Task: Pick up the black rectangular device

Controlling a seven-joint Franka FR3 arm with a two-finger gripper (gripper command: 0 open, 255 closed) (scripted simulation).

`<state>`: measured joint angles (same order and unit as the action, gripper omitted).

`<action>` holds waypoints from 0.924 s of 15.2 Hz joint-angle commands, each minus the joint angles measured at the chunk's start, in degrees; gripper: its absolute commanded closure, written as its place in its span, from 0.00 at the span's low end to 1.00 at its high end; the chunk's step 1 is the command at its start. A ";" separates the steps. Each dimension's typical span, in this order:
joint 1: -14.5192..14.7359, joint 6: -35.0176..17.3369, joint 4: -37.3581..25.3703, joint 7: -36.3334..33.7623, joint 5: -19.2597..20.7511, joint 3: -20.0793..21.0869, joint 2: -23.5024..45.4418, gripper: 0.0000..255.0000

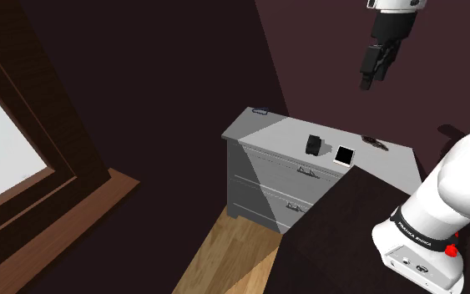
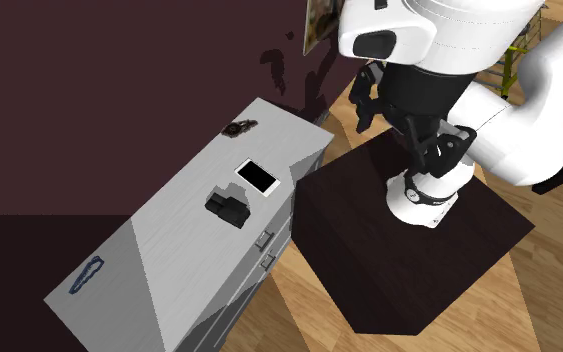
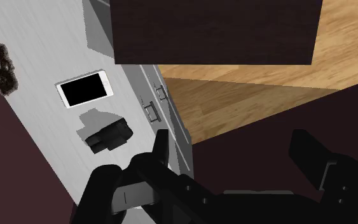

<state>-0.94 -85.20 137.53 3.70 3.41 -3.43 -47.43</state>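
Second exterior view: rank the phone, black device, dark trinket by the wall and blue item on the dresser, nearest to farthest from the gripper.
From the open gripper:
1. Tied: white-edged phone and dark trinket, at the dresser end by the stand; too close to call.
2. The black device, mid-dresser, just past the phone.
3. The blue item, at the far end, plainly farthest.

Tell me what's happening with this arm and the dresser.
The white arm's black gripper hangs open and empty, well above a grey dresser. The black blocky device it is meant to pick up lies untouched on the dresser top, next to a white-edged phone with a dark screen. A small dark object and a bluish one also lie on top. No grasp has begun.
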 commanded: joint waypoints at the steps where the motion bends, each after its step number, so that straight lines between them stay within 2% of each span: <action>1: 0.00 0.00 0.00 0.00 0.00 0.00 0.00 0.00; 8: -3.21 -14.39 5.15 -4.92 0.84 -1.75 8.84 0.00; 14: -5.73 -26.51 6.65 -8.84 1.33 -3.63 19.08 0.00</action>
<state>-6.15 -109.72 144.23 -4.64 4.57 -6.58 -30.20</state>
